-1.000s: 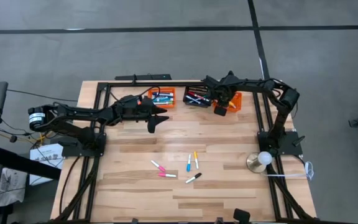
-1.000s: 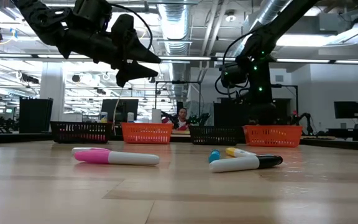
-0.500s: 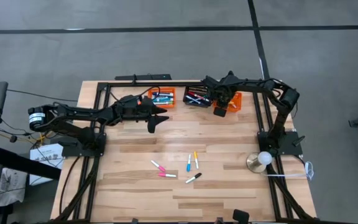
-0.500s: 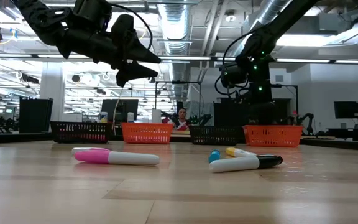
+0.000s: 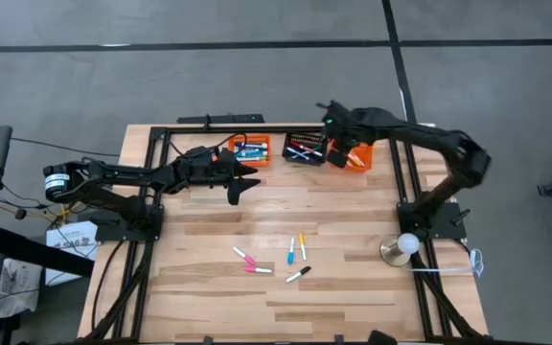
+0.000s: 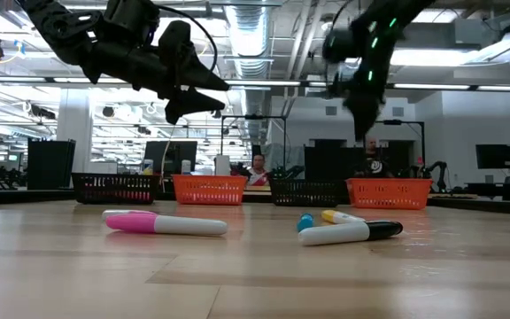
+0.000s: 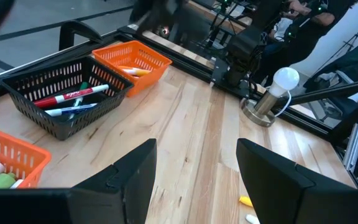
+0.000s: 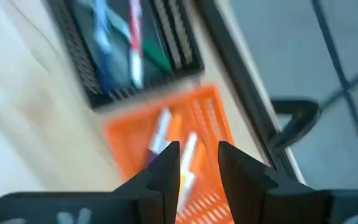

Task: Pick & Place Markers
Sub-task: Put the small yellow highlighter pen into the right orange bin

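- Wooden worktop carries five loose markers near its middle: two pink, one blue, one orange-yellow, one black-and-white, lying close together.
- More markers lie in baskets along the far edge: an orange basket, a black basket, and another orange basket to its right.
- Left pincer hangs above the worktop in front of the first orange basket, fingers spread apart, empty.
- Right pincer is above the right-hand orange basket, fingers slightly parted with nothing between them.
- White lamp stands by the right arm's base.
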Robot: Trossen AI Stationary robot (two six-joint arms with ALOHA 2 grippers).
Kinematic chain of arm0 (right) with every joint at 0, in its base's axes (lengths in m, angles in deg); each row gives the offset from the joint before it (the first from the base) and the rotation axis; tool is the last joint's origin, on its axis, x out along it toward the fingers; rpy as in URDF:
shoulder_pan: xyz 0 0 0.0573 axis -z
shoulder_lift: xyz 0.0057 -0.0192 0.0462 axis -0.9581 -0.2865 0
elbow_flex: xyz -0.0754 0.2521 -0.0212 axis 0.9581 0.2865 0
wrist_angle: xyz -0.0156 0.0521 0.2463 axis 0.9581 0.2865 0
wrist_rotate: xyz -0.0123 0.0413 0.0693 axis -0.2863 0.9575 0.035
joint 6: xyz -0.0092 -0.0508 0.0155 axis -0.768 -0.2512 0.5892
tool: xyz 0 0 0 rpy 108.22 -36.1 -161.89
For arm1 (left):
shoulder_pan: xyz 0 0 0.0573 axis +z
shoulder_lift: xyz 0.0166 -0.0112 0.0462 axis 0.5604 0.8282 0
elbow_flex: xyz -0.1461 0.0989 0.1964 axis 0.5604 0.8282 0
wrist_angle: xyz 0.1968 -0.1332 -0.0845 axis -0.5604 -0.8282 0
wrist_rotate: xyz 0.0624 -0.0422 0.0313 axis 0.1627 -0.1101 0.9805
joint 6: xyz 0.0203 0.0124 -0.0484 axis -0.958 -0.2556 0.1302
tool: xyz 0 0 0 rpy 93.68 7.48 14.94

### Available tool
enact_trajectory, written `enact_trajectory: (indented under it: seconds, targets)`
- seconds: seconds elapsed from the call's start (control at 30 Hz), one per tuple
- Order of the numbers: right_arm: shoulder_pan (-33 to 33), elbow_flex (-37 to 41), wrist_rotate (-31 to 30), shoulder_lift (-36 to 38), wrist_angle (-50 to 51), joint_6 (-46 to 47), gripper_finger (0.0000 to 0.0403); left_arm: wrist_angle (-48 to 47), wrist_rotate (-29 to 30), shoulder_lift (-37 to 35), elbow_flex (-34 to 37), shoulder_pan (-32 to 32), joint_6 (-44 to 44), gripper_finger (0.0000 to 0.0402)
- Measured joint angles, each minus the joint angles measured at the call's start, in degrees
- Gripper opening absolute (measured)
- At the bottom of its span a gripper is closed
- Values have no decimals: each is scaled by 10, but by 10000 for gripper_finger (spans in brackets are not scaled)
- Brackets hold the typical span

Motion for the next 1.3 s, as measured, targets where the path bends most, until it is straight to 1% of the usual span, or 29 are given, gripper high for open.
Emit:
enact_trajectory:
  seconds: [0.17,0.27,0.33,0.47,0.6,0.77,0.93,1.1,1.3]
  targets:
    - [-40,-1,94,121,-7,61,97,-2,0,0,0,0,0,220]
    - [-80,-1,149,181,-6,91,96,-3,0,0,0,0,0,220]
    - [-114,-1,174,215,-6,105,96,-3,0,0,0,0,0,220]
    - [-194,-1,187,262,-6,141,96,-3,0,0,0,0,0,220]
    - [-276,-1,188,287,-17,187,96,-3,0,0,0,0,0,220]
    - [-359,-1,187,291,-52,231,96,-3,-13,0,0,0,0,220]
    - [-418,0,186,272,-84,265,96,-2,-41,0,0,0,0,220]
    - [-454,0,167,224,-94,333,96,-1,-43,0,0,-3,-3,220]
    - [-463,0,162,135,-92,400,96,-1,-43,0,0,-3,-13,220]
